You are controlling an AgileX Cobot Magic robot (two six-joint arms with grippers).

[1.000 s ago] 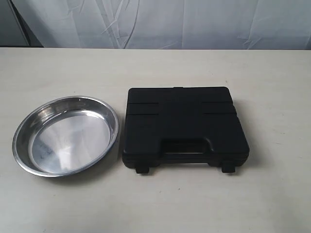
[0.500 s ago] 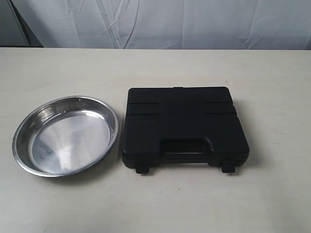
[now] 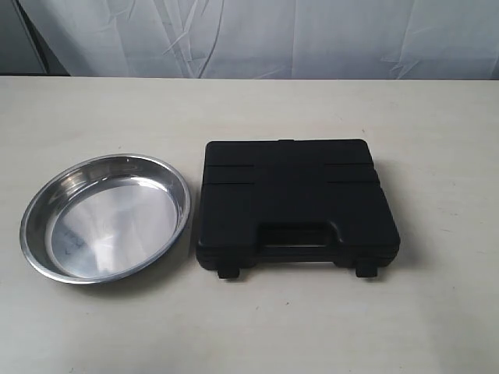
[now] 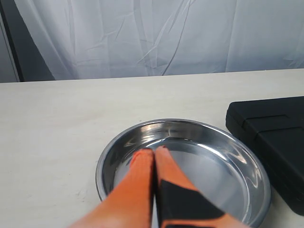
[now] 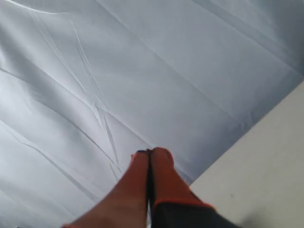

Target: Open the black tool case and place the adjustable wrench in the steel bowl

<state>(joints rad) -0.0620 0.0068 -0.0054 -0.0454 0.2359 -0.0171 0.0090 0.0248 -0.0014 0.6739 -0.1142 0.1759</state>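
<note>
The black tool case (image 3: 296, 204) lies closed on the table, its handle slot and two latches toward the near edge. The steel bowl (image 3: 105, 218) sits empty to its left, a small gap between them. The adjustable wrench is hidden. Neither arm shows in the exterior view. In the left wrist view my left gripper (image 4: 154, 151) is shut with nothing in it, its orange fingers over the bowl (image 4: 185, 166), and a corner of the case (image 4: 275, 137) shows beside it. My right gripper (image 5: 151, 153) is shut and empty, pointing at the white curtain.
A pale table (image 3: 437, 312) carries both things, with bare surface in front of and behind them. A wrinkled white curtain (image 3: 257, 35) hangs along the far edge. A table corner (image 5: 266, 175) shows in the right wrist view.
</note>
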